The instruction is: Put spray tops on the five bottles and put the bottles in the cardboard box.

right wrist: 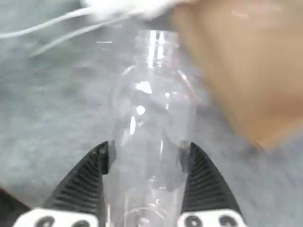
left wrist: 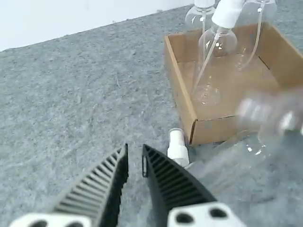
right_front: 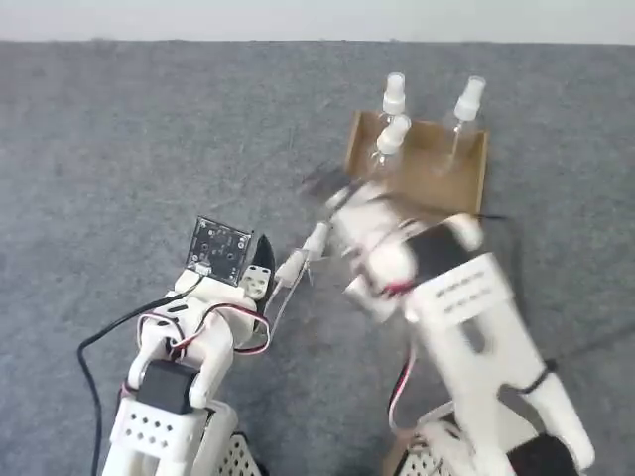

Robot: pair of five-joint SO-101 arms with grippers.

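A clear bottle [right wrist: 150, 109] with a bare neck sits between the fingers of my right gripper [right wrist: 147, 149], which is shut on its body. In the high view this right gripper [right_front: 362, 223] hovers at the near edge of the cardboard box [right_front: 483, 177]. Three bottles with spray tops [right_front: 394, 134] stand in the box. Two loose spray tops [right_front: 303, 256] lie on the carpet left of the box. My left gripper [left wrist: 135, 147] hovers just short of one spray top [left wrist: 177, 146], its fingers nearly together with nothing between them.
Grey carpet covers the table. The box wall [left wrist: 182, 99] rises just beyond the loose spray top, and the held bottle [left wrist: 270, 118] is a blur to its side. A black cable [right_front: 99, 342] trails by the left arm's base.
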